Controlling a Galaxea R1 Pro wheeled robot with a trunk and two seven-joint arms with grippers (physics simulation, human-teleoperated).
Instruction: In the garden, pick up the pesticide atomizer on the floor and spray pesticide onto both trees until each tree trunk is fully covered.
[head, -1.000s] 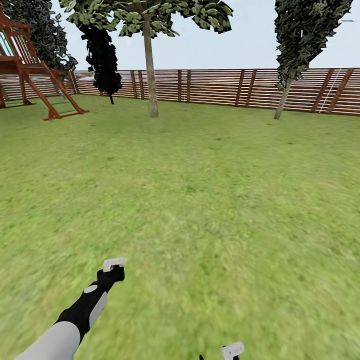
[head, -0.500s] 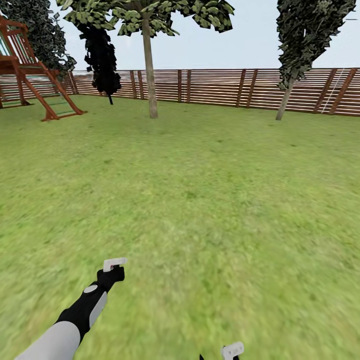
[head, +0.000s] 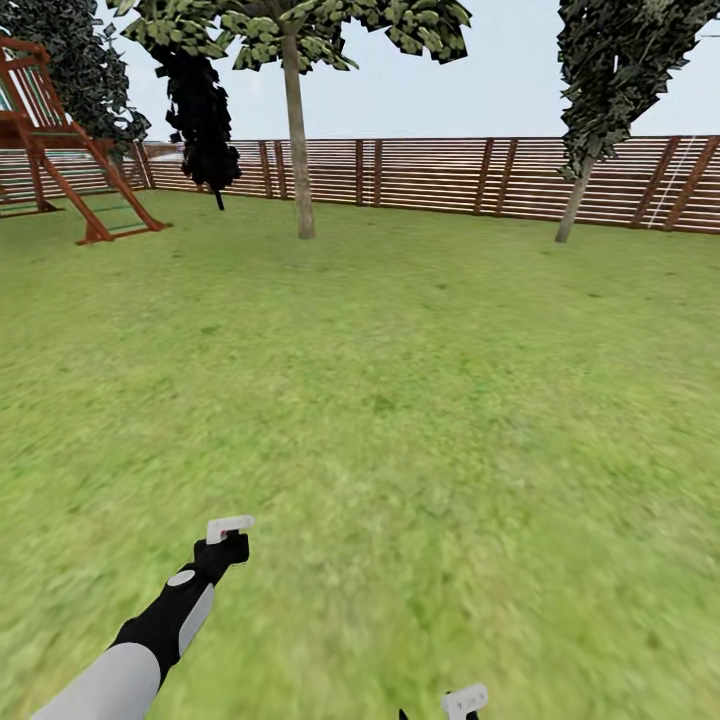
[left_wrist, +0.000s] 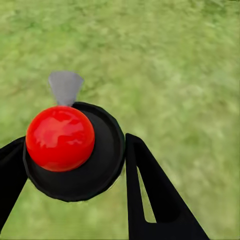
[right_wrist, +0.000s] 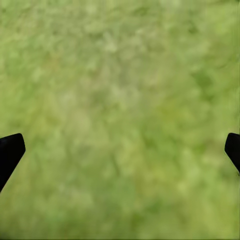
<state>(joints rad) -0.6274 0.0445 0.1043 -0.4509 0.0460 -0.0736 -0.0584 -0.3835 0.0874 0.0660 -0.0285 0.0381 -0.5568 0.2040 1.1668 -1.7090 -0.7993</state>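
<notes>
**Desk:** What did the head camera give you, from the left?

**Me:** At the far left I saw a red-brown wooden play frame (head: 60, 130) on the lawn (head: 400, 380). Next to it stood a dark columnar tree (head: 200, 110), then a leafy tree (head: 298, 150) with a slim pale trunk. The slatted brown fence (head: 440, 175) ran behind all of them. Toward the right, a leaning tree (head: 610, 80) with dark foliage stood near the fence. I could not pick out any thick mottled trunks.

**Desk:** And the arms?

**Me:** My left gripper (head: 228, 535) reached forward over the grass at the lower left. My right gripper (head: 462, 702) just peeked in at the bottom edge.

**Desk:** Where was the sprayer?

**Me:** The pesticide atomizer (left_wrist: 95, 170) was in the left gripper (left_wrist: 75, 140). On the left wrist camera I saw its dark round body, topped by a red ball, with a grey nozzle pointing out over the grass. The two black fingers (left_wrist: 150, 190) were clamped against its rim, one on each side.

**Desk:** The right hand?

**Me:** The right gripper (right_wrist: 120, 145) was spread wide. Its fingertips (right_wrist: 10, 150) sat at the opposite edges of that view, with blurred grass between them.
</notes>
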